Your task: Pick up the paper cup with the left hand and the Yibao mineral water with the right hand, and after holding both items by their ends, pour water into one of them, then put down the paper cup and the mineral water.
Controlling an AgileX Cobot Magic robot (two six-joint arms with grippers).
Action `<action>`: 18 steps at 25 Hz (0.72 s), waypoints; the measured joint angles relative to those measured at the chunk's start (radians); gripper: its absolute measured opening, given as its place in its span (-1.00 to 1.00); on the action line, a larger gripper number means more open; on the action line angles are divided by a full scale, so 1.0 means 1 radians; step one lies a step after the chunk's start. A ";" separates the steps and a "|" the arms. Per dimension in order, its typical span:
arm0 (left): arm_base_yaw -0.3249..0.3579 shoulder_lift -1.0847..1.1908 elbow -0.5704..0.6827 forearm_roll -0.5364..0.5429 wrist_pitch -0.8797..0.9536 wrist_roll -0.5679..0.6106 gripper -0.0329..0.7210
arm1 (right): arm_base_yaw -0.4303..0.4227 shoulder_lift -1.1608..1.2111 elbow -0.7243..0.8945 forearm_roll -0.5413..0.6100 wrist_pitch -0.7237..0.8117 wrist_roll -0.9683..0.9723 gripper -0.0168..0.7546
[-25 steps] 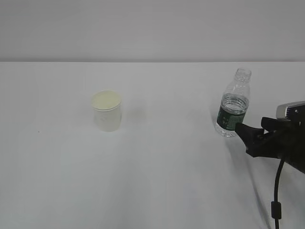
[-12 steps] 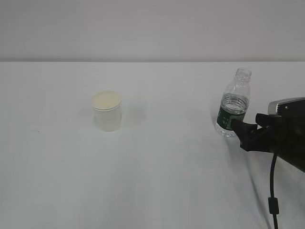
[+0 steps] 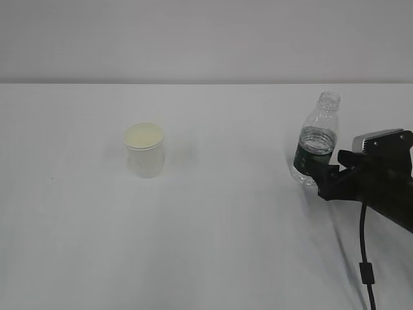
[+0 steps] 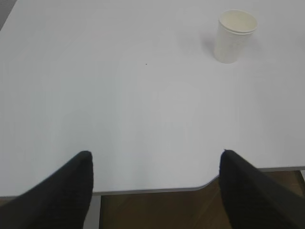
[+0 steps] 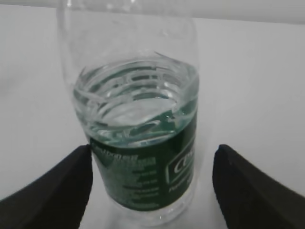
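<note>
We note a white table (image 3: 213, 232). The right hand (image 3: 321, 175) has its fingers spread wide either side of the uncapped Yibao mineral water (image 3: 314, 141), upright near the right edge. The left hand (image 4: 155, 188) hangs splayed over the near edge, well apart from the paper cup (image 3: 145, 150), left of centre.

Exterior: slanted down across table (image 3: 213, 245). Left wrist: far back at table's near edge, sharing paper cup (image 4: 236, 36) with exterior. Right wrist: close on Yibao mineral water (image 5: 138, 124).
</note>
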 joint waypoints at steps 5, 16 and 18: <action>0.000 0.000 0.000 -0.002 0.000 0.000 0.66 | 0.000 0.004 -0.041 -0.024 0.000 -0.002 0.58; 0.000 0.000 0.000 -0.002 0.000 0.000 0.66 | 0.000 0.008 -0.071 -0.042 0.008 -0.004 0.58; 0.000 0.000 0.000 -0.002 0.000 0.000 0.66 | 0.000 0.008 -0.080 -0.055 0.021 -0.004 0.58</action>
